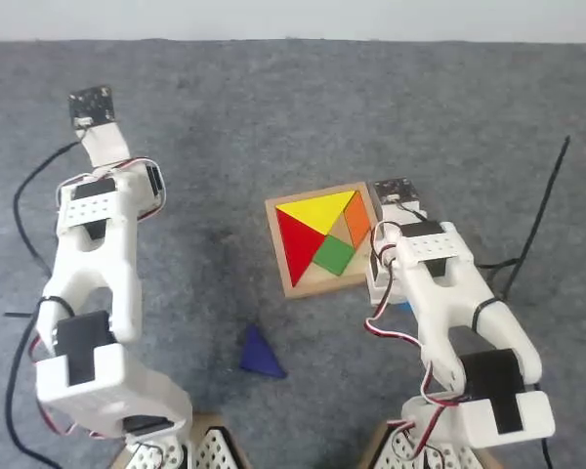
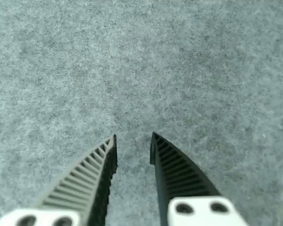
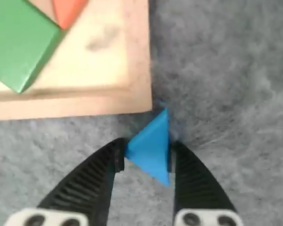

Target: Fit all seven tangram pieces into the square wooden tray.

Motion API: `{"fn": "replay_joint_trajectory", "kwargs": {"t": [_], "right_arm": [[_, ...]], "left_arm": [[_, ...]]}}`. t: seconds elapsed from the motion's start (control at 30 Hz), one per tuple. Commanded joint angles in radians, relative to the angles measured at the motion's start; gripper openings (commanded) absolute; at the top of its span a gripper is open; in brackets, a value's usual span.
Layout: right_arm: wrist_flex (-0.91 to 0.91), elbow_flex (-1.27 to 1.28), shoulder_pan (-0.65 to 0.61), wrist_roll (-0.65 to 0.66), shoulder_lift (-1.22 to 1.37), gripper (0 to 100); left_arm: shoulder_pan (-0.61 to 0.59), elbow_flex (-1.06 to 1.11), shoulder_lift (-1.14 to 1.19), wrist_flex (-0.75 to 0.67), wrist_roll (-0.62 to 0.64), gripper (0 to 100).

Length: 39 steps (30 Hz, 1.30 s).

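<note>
Nearest the arm bases, a dark blue triangle (image 1: 261,354) lies flat on the grey carpet (image 1: 205,147), between the two arms and well apart from the tray (image 1: 273,239). A little farther out, the right gripper (image 3: 146,150) is down at the carpet just beside the tray's near right corner. Its two ribbed fingers (image 3: 96,174) are closed to a narrow gap around a small light blue triangle (image 3: 151,141), one on each side and both touching it. The triangle's tip points at the tray's outer corner and sits just beside it; whether the piece rests on the carpet or is lifted off it cannot be told. Beyond the gripper, the square wooden tray lies slightly turned on the carpet. Inside it, a red triangle (image 1: 295,244) fills the left side, a yellow triangle (image 1: 317,213) the far side, a green square (image 1: 334,254) sits near the middle, and an orange piece (image 1: 358,220) runs along the right edge. The tray's floor along the near side and at the near right corner is bare wood. Farthest out on the left side, well apart from the tray, the left gripper (image 2: 133,146) hangs over plain carpet with its fingers parted a little, tips not meeting, holding and touching nothing.
</note>
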Motion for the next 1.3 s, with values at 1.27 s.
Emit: {"fn": "replay_joint_trajectory", "kwargs": {"t": [1.27], "right_arm": [[-0.142,-0.196,-0.423,-0.825,-0.248,0.6]], "left_arm": [[0.011,-0.027,-0.005,-0.025,0.000,11]]}}
